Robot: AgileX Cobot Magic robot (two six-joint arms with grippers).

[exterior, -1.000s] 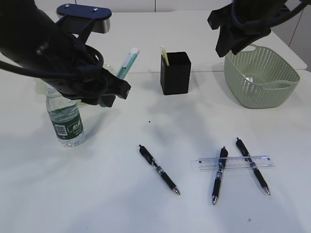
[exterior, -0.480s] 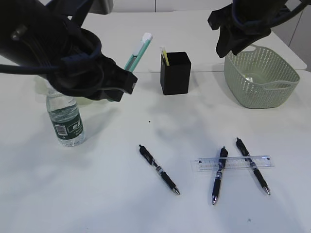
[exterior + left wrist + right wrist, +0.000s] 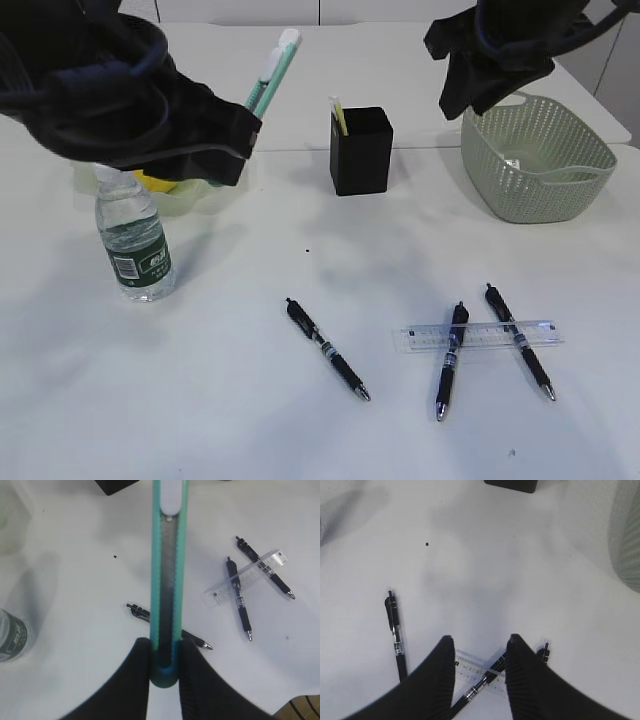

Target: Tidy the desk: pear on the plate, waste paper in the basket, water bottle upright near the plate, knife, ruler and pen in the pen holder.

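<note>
Knife-to-holder step. Left gripper (image 3: 164,667) pinching teal knife (image 3: 168,575), raised upper left of exterior frame. Right gripper (image 3: 479,650) spread, empty. Next: hold still while right gripper comes across to take knife.

Ruler (image 3: 478,336) lies over two pens, right of the water bottle (image 3: 133,240).

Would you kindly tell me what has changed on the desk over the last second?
The left hand, shut on the teal knife, has lifted it higher, with the tip now further up and back. As the arm rose it uncovered the pear on the plate. The right hand, bottle, pens, ruler, pen holder and basket stayed put.
</note>
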